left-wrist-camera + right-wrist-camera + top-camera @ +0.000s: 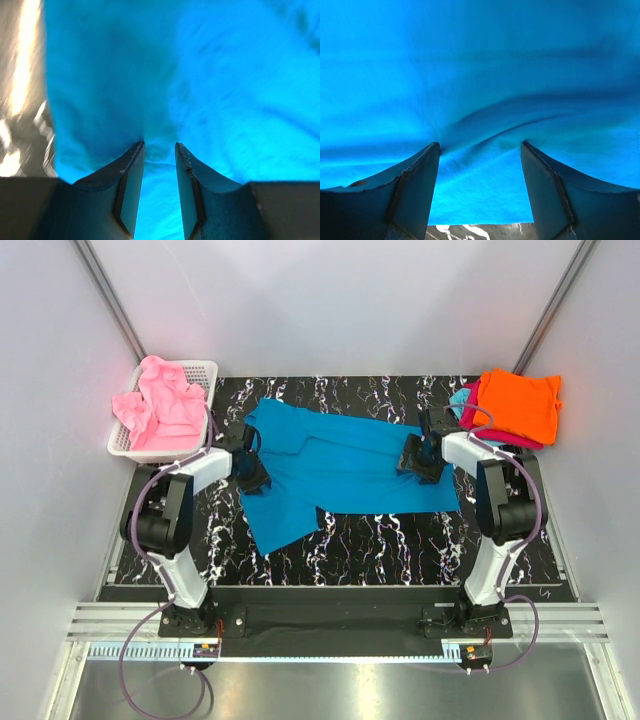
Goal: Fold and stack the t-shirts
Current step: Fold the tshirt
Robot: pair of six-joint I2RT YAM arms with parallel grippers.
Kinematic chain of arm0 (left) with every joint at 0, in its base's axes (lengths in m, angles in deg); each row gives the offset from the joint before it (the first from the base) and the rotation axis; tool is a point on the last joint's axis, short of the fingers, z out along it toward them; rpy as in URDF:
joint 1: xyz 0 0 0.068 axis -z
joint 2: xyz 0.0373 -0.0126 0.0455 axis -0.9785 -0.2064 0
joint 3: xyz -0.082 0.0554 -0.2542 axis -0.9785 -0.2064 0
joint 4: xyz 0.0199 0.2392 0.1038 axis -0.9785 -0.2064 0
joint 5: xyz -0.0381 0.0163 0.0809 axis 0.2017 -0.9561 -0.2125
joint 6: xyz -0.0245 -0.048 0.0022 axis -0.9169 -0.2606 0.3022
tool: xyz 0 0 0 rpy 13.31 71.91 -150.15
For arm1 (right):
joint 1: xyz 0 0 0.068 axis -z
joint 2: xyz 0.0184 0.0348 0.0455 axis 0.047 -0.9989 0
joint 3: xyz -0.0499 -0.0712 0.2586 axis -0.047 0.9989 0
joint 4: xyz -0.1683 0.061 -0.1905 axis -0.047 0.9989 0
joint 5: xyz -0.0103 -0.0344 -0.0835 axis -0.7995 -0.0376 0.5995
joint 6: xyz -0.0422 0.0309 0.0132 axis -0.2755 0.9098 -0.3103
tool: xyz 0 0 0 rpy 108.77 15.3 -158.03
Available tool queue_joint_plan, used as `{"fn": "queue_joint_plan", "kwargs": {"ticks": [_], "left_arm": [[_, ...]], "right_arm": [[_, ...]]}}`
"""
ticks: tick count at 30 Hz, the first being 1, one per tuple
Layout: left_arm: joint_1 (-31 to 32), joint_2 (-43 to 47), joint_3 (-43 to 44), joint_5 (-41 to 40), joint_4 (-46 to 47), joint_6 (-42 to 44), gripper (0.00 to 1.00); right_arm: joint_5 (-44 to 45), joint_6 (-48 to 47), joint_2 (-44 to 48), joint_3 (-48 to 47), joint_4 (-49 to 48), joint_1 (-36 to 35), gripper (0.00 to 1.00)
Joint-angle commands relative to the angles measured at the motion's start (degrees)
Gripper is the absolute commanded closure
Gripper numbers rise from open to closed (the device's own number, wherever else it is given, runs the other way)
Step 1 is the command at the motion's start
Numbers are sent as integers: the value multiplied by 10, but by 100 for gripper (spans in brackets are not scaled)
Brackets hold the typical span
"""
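While the teal-blue t-shirt (pixel 345 468) is under the part-open left gripper (pixel 159 150), the right gripper (pixel 480 147) is spread open upon it; a pinch is judged next for the fold.

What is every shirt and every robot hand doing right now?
teal-blue t-shirt: spread out on the table, wrinkled.
pink t-shirt: crumpled in the basket.
orange t-shirt: folded, top of the stack.
left gripper: part open, on blue cloth.
right gripper: open, on the cloth.

A teal-blue t-shirt (pixel 340 465) lies spread mid-counter; a pink one (pixel 160 405) far left; orange (pixel 520 405), magenta and cyan ones are stacked far right.
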Motion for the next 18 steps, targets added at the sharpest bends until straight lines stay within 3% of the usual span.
{"fn": "queue_joint_plan", "kwargs": {"ticks": [1,10,18], "left_arm": [[3,39,-53,-24,-25,11,62],[10,139,-90,-15,-1,46,62],[17,251,-155,-2,-4,24,58]], "right_arm": [[-12,19,24,62,14,-18,27],[-14,23,124,99,28,-26,28],[-19,24,211,138,47,-27,28]]}}
